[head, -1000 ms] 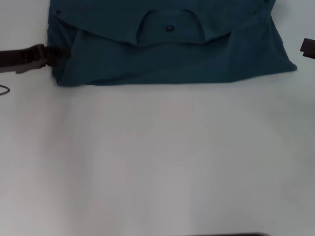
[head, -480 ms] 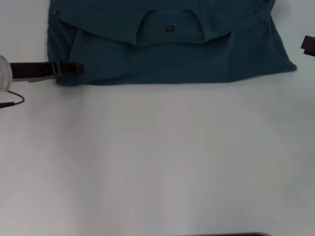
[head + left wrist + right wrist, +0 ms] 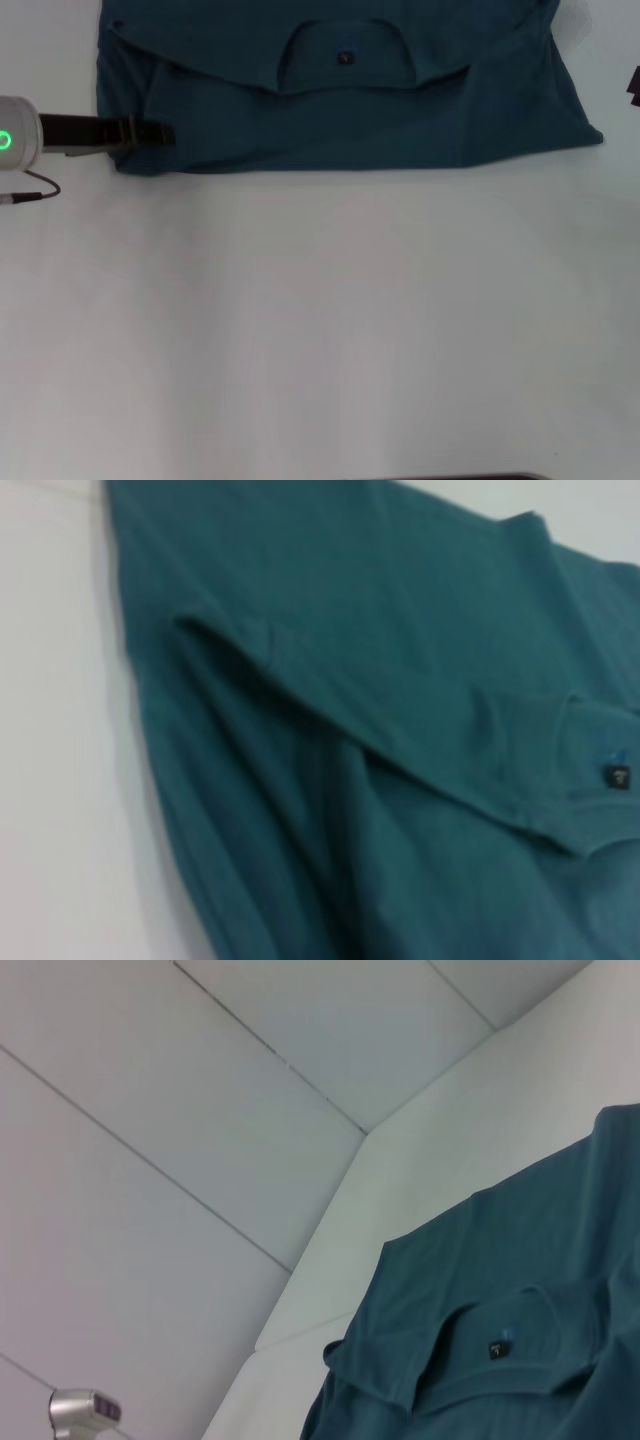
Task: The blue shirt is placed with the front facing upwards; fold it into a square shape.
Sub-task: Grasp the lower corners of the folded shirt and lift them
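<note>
The blue shirt point(image 3: 340, 100) lies flat at the far side of the white table point(image 3: 320, 320), its collar and small dark neck label point(image 3: 345, 58) facing up. The top part is folded down in a layer across the body. No pink letters show. My left gripper point(image 3: 150, 133) reaches in from the left, level with the table, over the shirt's near left corner. The left wrist view shows the shirt's folded layers point(image 3: 350, 730) and its label point(image 3: 617, 776) close up. My right gripper point(image 3: 634, 84) shows only as a dark bit at the right edge, apart from the shirt. The right wrist view shows the shirt point(image 3: 520, 1360) from afar.
A thin cable point(image 3: 30, 190) trails on the table below my left arm. A dark edge point(image 3: 450, 477) shows at the bottom of the head view. The table meets pale wall panels point(image 3: 200, 1110) behind the shirt.
My left gripper has moved right, from beside the shirt's left edge onto its near left corner. My right gripper has slid further out of the right edge. The shirt has not moved.
</note>
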Controlling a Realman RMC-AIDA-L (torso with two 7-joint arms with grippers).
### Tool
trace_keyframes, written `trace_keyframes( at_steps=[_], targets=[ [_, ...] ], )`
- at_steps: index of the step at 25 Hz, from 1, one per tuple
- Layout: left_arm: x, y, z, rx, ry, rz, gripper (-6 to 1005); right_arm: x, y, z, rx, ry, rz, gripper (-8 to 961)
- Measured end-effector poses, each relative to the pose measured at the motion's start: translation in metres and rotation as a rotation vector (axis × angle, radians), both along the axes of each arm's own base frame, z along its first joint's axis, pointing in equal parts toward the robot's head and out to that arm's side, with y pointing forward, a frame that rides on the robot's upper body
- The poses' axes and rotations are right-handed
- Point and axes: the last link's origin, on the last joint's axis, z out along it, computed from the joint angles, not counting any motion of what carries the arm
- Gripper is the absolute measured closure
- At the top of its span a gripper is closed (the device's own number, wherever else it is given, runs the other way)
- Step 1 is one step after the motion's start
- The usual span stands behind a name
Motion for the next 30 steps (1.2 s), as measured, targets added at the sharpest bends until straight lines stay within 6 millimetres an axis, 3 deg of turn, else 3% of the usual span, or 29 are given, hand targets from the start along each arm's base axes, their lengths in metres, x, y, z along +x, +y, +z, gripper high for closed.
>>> trace_keyframes(
  at_steps=[10,20,26,30],
  targets=[
    [-0.001,-0.003,0.001,-0.026,0.033,-0.002,593,0.003,-0.001,0.006,0.008,0.007,-0.019,204],
    [0.006,-0.005,0.011,-0.035,-0.003,-0.004,965,0.005,0.004,0.013,-0.053,-0.033,-0.065,203],
    [0.019,-0.008,0.029,-0.083,-0.132,0.003,995,0.004,0.032,0.025,-0.083,-0.205,-0.118,203],
    [0.025,-0.007,0.035,-0.096,-0.178,0.033,994,-0.005,0.059,0.020,-0.078,-0.297,-0.121,203]
  ],
)
